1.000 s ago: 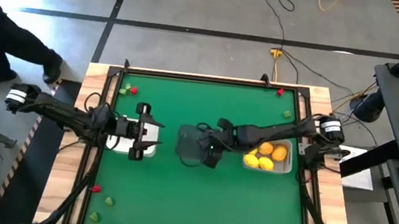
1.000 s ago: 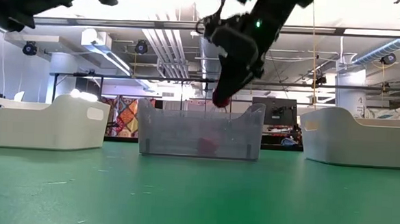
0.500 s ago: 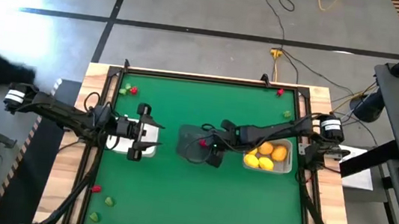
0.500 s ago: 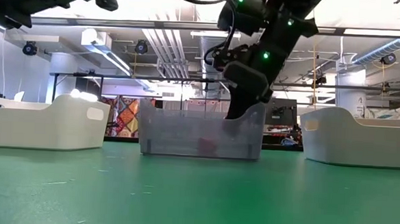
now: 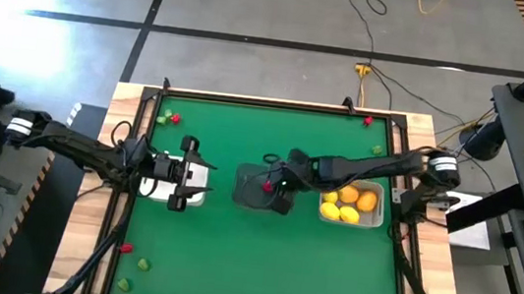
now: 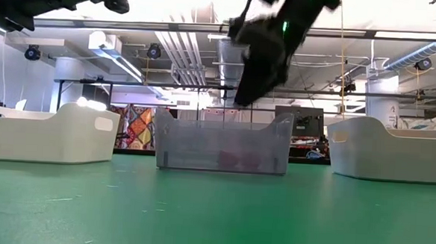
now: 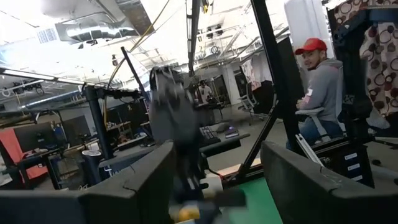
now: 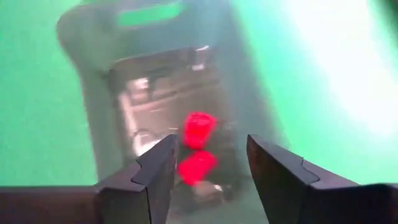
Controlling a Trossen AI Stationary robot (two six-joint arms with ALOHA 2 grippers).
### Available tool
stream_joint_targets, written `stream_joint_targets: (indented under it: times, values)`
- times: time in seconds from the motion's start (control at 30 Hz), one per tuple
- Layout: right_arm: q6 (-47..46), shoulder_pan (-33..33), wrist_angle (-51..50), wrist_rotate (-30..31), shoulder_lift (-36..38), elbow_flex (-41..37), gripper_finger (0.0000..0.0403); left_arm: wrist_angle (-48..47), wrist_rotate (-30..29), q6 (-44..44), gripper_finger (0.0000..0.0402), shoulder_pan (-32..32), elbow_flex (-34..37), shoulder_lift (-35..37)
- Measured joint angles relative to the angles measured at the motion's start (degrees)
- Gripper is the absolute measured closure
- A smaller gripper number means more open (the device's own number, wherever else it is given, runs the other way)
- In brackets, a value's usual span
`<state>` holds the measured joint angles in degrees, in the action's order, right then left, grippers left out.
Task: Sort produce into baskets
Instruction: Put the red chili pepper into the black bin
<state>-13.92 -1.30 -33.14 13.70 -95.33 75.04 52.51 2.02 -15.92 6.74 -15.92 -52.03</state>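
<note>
Two red pieces (image 8: 196, 146) lie in the dark grey basket (image 5: 255, 187) beneath the right gripper's (image 8: 208, 163) parted, empty fingers.

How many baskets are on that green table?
3. A white basket sits at the left, a dark see-through basket holding red pieces in the middle, and a pale basket holding yellow and orange fruits at the right. None seem hidden.

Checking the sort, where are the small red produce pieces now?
Two small red produce pieces lie inside the dark transparent grey tray at table centre, under the open right claw.
</note>
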Motion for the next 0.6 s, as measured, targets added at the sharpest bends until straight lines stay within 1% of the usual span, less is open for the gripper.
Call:
stream_joint_targets:
  times: [0.07, 0.13, 0.23, 0.3, 0.4, 0.5, 0.6]
  values:
    - [-0.34, 0.87, -5.82, 4.63, 2.71, 1.78, 0.0211, -0.05, 0.0, 0.22, 0.0183, 0.0, 0.0, -0.02]
    - [-2.49, 3.04, -10.87, 9.39, 5.58, 1.91, 0.0207, -0.28, 0.0, 0.37, 0.0183, 0.0, 0.0, -0.05]
    - [-9.61, 8.71, -15.47, 14.37, 9.94, -0.54, 0.0205, -0.32, 0.0, 0.42, 0.0183, 0.0, 0.0, -0.2]
    - [-13.87, 13.89, -16.76, 14.95, 12.53, -3.29, 0.0204, -0.42, 0.0, 0.42, 0.0183, 0.0, 0.0, -0.26]
    - [-18.11, 22.35, -16.37, 15.02, 14.26, -8.49, 0.0204, -0.43, -0.02, 0.33, 0.0183, 0.0, 0.0, -0.26]
    - [-24.51, 30.52, -15.2, 14.97, 14.25, -13.24, 0.0204, -0.41, -0.04, 0.2, 0.0183, 0.0, 0.0, -0.26]
    - [-27.95, 38.02, -11.48, 15.3, 13.71, -18.01, 0.0204, -0.39, -0.04, 0.17, 0.0183, -0.04, 0.0, -0.35]
